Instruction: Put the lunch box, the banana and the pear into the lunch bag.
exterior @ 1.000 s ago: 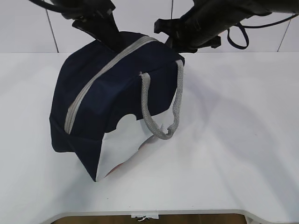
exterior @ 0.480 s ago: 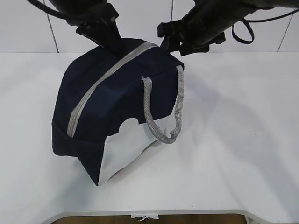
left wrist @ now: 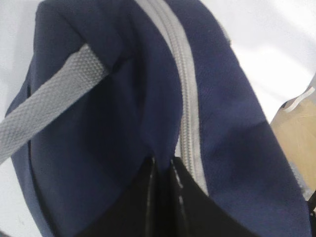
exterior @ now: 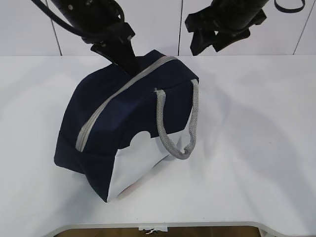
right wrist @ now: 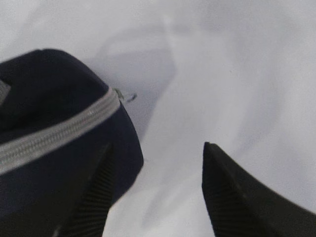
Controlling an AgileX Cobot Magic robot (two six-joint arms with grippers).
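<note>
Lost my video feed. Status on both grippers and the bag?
Left gripper shut, pinching the lunch bag fabric beside the zipper. Right gripper open, clear above the bag. Zipper looks closed. Nothing in the way.

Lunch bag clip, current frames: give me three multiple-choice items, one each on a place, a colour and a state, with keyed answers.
1. Where is the left gripper?
A. Pinching fabric on top of the lunch bag, beside the zipper
B. Resting on the table
C. Around a rope handle

2. What colour are the zipper and the rope handle?
A. Red
B. Grey
C. Yellow

3. How is the right gripper?
A. Shut on the zipper pull
B. Shut on the handle
C. Open, holding nothing

Answers: 1 A, the left wrist view shows closed fingers nipping navy cloth next to the zipper. 2 B, both read grey against the navy. 3 C, the right wrist view shows its fingers spread with bare table between them.
</note>
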